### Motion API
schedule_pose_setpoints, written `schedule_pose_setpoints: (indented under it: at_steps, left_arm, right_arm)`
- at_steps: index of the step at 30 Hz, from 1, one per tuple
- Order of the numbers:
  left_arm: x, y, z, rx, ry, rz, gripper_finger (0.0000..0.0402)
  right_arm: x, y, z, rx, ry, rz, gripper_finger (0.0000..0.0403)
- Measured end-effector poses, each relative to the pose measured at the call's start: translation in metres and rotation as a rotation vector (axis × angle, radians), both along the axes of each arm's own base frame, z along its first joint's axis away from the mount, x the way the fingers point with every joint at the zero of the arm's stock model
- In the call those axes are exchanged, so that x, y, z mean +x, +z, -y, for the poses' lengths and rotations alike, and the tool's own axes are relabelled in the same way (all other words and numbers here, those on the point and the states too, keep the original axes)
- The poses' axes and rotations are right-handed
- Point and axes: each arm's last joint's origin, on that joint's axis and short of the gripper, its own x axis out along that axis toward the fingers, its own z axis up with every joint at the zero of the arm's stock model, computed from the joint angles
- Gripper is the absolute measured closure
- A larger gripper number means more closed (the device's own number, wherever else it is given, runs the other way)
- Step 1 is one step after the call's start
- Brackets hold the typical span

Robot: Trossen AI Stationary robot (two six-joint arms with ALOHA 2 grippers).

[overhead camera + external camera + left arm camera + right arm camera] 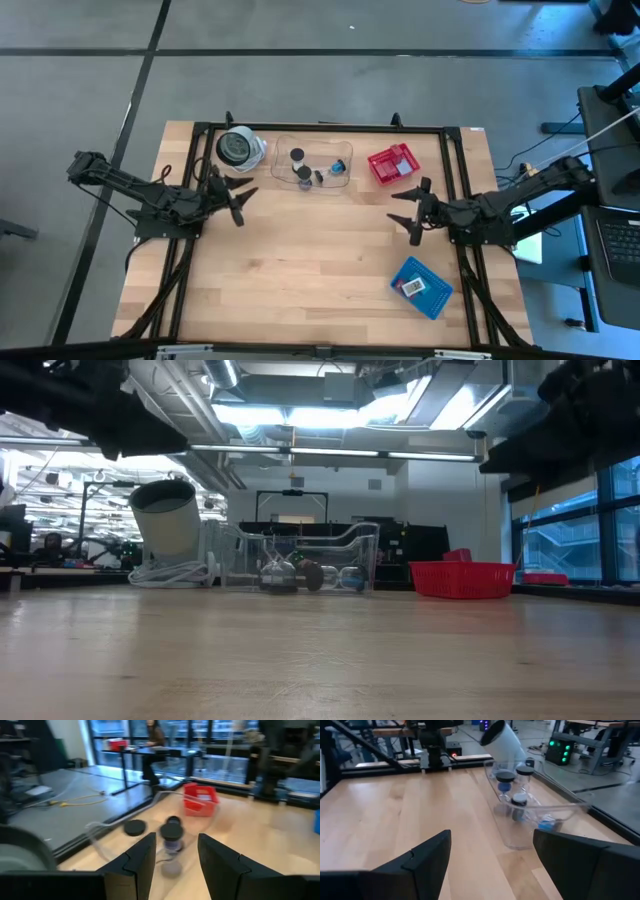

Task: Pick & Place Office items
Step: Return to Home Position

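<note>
A clear plastic tray (312, 165) at the table's far middle holds short black-capped cylinders (297, 156) and a small blue piece (340, 166). They also show in the right wrist view as cylinders (505, 782) and a blue piece (546, 825). My left gripper (235, 195) hovers open just left of the tray, its fingers pointing toward a cylinder (172, 837). My right gripper (412, 212) is open on the right side of the table, near of the red mesh basket (392, 163), and faces the tray (535, 815). Neither touches anything.
A round black-and-silver object (238, 147) with a white body (170, 520) sits left of the tray. A blue box (420, 287) lies at the near right. The red basket (462, 578) is right of the tray. Bare wood (310, 260) fills the middle and near left.
</note>
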Motion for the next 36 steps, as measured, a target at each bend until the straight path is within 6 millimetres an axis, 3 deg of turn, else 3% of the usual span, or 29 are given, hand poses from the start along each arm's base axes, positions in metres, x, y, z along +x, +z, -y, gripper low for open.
schedule_pose_setpoints:
  at_steps: [14,22,30,36]
  left_arm:
    - [-0.001,-0.001,-0.001,-0.031,0.053,0.016,0.0258]
    - [-0.001,-0.001,-0.001,-0.002,0.047,-0.003,0.0258]
    - [0.000,-0.002,0.000,0.010,-0.005,-0.021,0.0258]
    - [0.000,-0.002,0.001,0.004,-0.033,-0.022,0.0258]
  right_arm:
    - [-0.012,-0.036,0.005,0.079,-0.019,0.073,0.0118]
    - [-0.012,-0.035,0.005,0.101,-0.035,0.092,0.0118]
    - [-0.014,-0.038,0.011,0.258,-0.269,0.157,0.0121]
    - [-0.016,-0.040,0.013,0.190,-0.338,0.138,0.0127]
